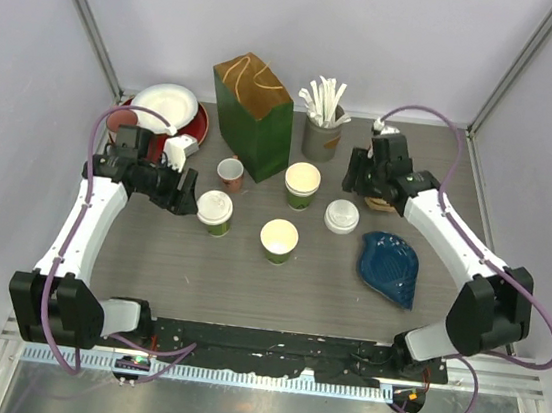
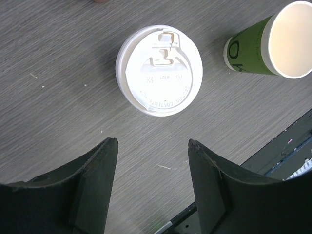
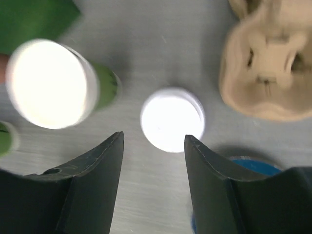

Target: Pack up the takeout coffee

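The green paper bag [image 1: 253, 103] stands at the back of the tabletop [image 1: 147, 271], and everything is placed from it here.

Forward and left of the bag, the left gripper [image 1: 184, 199] has its fingers [image 2: 97, 185] apart with nothing between them. Just past their tips stands a lidded green cup [image 1: 215, 211], upright. From the left wrist its white lid [image 2: 158, 70] appears face-on, a little ahead of the gap and clear of both fingers. Its long axis is vertical and the cup is round, so a sideways close from this heading should do. The left arm is plainly the nearer one.

Directly in front of the bag, closer to the arm bases, stands an open green cup [image 1: 279, 239]. A second open cup [image 1: 302, 185] is just forward and right of the bag. Both are upright, unlidded and between the two arms.

Further right of the bag lies a loose white lid [image 1: 341, 216]; no cup sits under it. The right gripper [image 1: 361, 185] hangs over it, fingers [image 3: 92, 190] also spread and empty, with the lid centred just beyond their tips. The right arm is nearer to it. A cardboard cup carrier [image 3: 265, 63] lies beside the lid, on the side away from the bag.
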